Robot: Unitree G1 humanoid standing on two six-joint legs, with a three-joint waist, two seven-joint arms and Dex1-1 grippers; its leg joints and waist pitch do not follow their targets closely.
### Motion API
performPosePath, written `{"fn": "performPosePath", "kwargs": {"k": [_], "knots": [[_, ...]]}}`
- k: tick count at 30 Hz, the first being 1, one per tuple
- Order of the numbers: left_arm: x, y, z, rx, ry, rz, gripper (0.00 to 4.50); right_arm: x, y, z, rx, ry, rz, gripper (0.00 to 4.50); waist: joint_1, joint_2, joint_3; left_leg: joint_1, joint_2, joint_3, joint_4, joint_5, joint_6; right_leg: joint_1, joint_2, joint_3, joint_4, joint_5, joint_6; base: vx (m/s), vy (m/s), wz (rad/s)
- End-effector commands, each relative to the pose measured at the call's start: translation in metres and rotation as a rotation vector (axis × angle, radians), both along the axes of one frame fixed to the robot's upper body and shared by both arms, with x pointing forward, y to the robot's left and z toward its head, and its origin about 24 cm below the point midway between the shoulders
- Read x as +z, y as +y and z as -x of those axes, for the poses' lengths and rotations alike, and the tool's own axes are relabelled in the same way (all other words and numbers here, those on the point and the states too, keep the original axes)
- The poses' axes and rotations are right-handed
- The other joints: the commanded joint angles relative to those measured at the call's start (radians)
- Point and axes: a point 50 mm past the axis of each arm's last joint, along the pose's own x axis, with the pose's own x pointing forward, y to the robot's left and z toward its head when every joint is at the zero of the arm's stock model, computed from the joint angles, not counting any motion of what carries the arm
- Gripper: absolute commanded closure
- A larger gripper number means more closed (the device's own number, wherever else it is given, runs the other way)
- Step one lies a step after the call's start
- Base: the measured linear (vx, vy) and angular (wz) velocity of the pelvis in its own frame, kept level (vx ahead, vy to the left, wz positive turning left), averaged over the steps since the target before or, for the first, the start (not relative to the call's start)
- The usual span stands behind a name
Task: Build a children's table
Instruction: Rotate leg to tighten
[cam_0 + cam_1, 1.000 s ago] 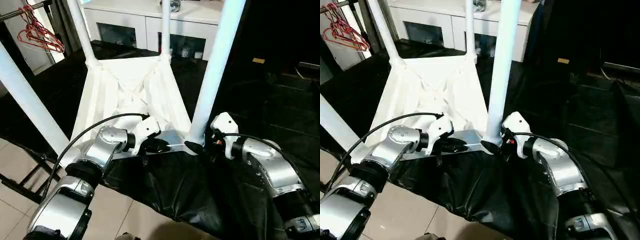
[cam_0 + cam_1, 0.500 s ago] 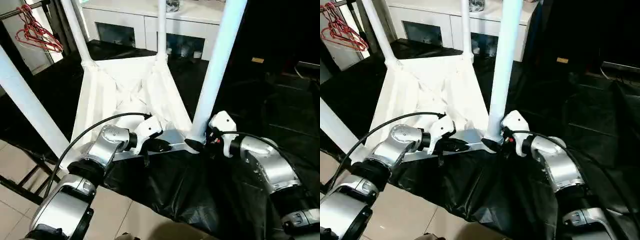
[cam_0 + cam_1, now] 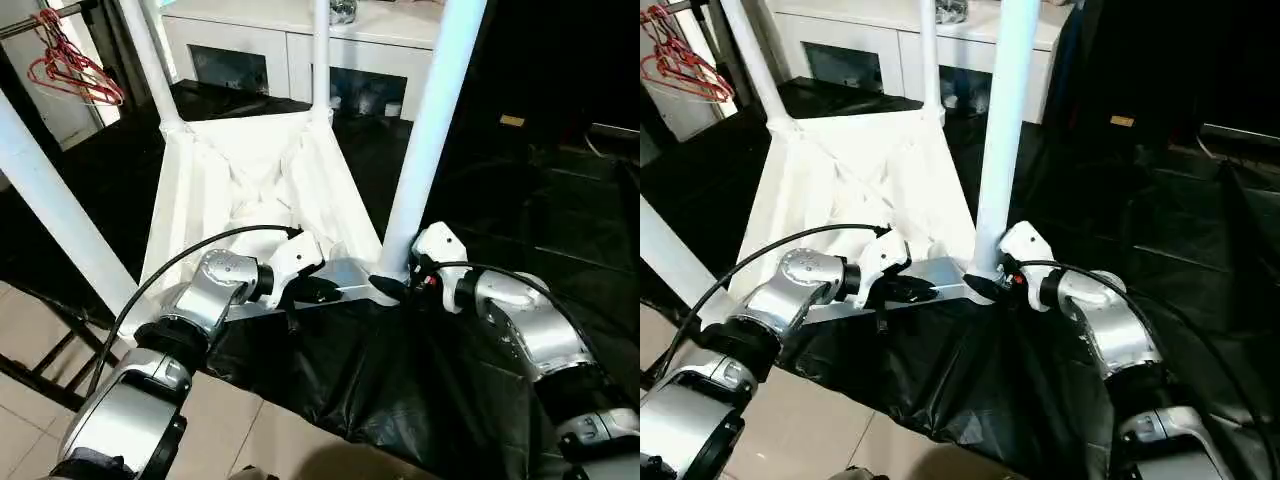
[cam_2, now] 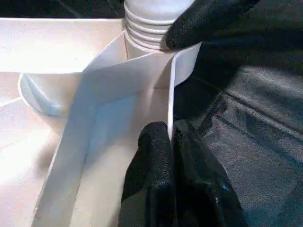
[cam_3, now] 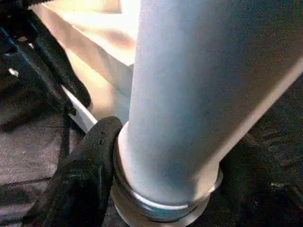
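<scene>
I see the white plastic rimmed table top point(image 3: 255, 180) lying upside down on black sheeting point(image 3: 400, 390), four white tubular legs standing up from its corners. My left arm reaches in low with its forearm angled inward; the left gripper point(image 4: 169, 137) is pinched closed on the top's thin near rim. My right arm bends inward, and the right gripper point(image 5: 161, 156) straddles the near-right white leg point(image 3: 430, 130) at its ribbed base, fingers point(image 5: 85, 161) pressed against either side.
</scene>
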Motion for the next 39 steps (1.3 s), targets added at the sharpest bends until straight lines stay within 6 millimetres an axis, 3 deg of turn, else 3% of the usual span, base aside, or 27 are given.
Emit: {"fn": "performPosePath", "kwargs": {"k": [1,6,7,8,11,13,16,18,23,24,27,30,33,37,39], "knots": [[-0.014,0.013,0.002,0.080,0.034,-0.055,4.50,0.001,0.000,-0.003,-0.014,-0.007,0.021,1.78,0.006,-0.020,-0.061,0.018,0.055,-0.032,-0.078,-0.306,0.023,0.040,-0.071,0.044,-0.092,-0.360,-0.194,0.000,0.000,0.00],[-0.012,-0.004,-0.011,0.281,-0.057,-0.043,4.50,-0.017,0.002,-0.009,-0.296,-0.003,0.017,1.78,0.000,-0.021,-0.060,0.023,0.054,-0.032,-0.080,-0.313,0.003,0.033,-0.067,0.046,-0.095,-0.382,-0.186,0.000,0.000,0.00],[-0.010,-0.015,-0.014,0.312,-0.064,-0.021,4.50,-0.023,0.008,-0.008,-0.368,0.007,-0.001,1.78,0.001,-0.021,-0.060,0.025,0.054,-0.032,-0.080,-0.319,-0.001,0.031,-0.068,0.045,-0.097,-0.390,-0.184,0.000,0.000,0.00],[-0.005,-0.037,-0.016,0.348,-0.079,0.025,4.50,-0.034,0.030,-0.003,-0.406,0.029,-0.020,1.78,0.001,-0.022,-0.060,0.027,0.053,-0.032,-0.081,-0.324,-0.007,0.031,-0.069,0.046,-0.098,-0.397,-0.182,0.000,0.000,0.00],[-0.001,-0.055,-0.015,0.334,-0.092,0.055,4.50,-0.038,0.051,0.000,-0.389,0.048,-0.051,1.78,0.003,-0.024,-0.061,0.026,0.050,-0.033,-0.082,-0.335,-0.002,0.032,-0.069,0.046,-0.103,-0.409,-0.163,0.000,0.000,0.00],[0.000,-0.066,-0.012,0.302,-0.090,0.069,4.50,-0.035,0.067,0.000,-0.349,0.051,-0.098,1.78,0.006,-0.018,-0.062,0.024,0.050,-0.034,-0.082,-0.331,0.007,0.032,-0.071,0.048,-0.103,-0.392,-0.160,0.000,0.000,0.00],[-0.001,-0.073,-0.008,0.245,-0.094,0.064,4.50,-0.028,0.074,-0.003,-0.325,0.017,-0.125,1.78,0.003,-0.017,-0.062,0.022,0.051,-0.035,-0.087,-0.344,0.008,0.035,-0.069,0.046,-0.103,-0.375,-0.155,0.000,0.000,0.00],[-0.001,-0.072,-0.008,0.237,-0.092,0.064,4.50,-0.025,0.074,-0.004,-0.324,0.013,-0.142,1.24,0.001,-0.016,-0.062,0.023,0.052,-0.036,-0.088,-0.360,0.004,0.034,-0.069,0.046,-0.105,-0.391,-0.151,0.000,0.000,0.00],[-0.004,-0.048,-0.007,0.216,-0.078,0.063,4.50,-0.018,0.045,-0.009,-0.314,-0.020,-0.111,0.88,0.002,-0.016,-0.065,0.022,0.055,-0.037,-0.090,-0.356,0.007,0.037,-0.071,0.045,-0.104,-0.365,-0.155,0.000,0.000,0.00],[-0.004,-0.042,-0.005,0.178,-0.069,0.073,4.50,-0.015,0.037,-0.009,-0.282,-0.028,-0.102,0.65,0.001,-0.021,-0.066,0.015,0.055,-0.037,-0.090,-0.332,0.015,0.044,-0.071,0.045,-0.097,-0.328,-0.163,0.000,0.000,0.00],[-0.005,-0.033,-0.001,0.136,-0.051,0.076,4.50,-0.011,0.029,-0.008,-0.215,-0.031,-0.091,0.65,0.001,-0.023,-0.069,0.013,0.052,-0.030,-0.082,-0.277,0.046,0.046,-0.072,0.046,-0.091,-0.253,-0.190,0.000,0.000,0.00],[-0.005,-0.022,0.003,0.069,-0.036,0.071,4.50,-0.005,0.018,-0.003,-0.089,-0.038,-0.046,0.65,0.007,-0.026,-0.070,0.012,0.054,-0.027,-0.077,-0.239,0.067,0.048,-0.073,0.045,-0.089,-0.243,-0.200,0.000,0.000,0.00],[-0.004,-0.017,0.006,0.022,-0.035,0.070,4.50,-0.002,0.014,-0.001,-0.032,-0.037,-0.035,0.65,0.012,-0.023,-0.073,0.011,0.057,-0.026,-0.075,-0.196,0.080,0.049,-0.068,0.042,-0.079,-0.184,-0.216,0.000,0.000,0.00],[0.003,-0.004,0.013,-0.082,-0.011,0.095,4.50,0.007,0.000,0.008,0.128,-0.010,0.003,0.65,0.017,-0.022,-0.072,0.012,0.062,-0.024,-0.074,-0.192,0.092,0.048,-0.066,0.041,-0.073,-0.155,-0.238,0.000,0.000,0.00],[0.005,-0.001,0.015,-0.110,-0.003,0.094,4.50,0.008,-0.003,0.010,0.156,0.002,0.018,0.65,0.018,-0.021,-0.069,0.014,0.062,-0.023,-0.077,-0.214,0.083,0.046,-0.067,0.042,-0.077,-0.188,-0.240,0.000,0.000,0.00]]}}
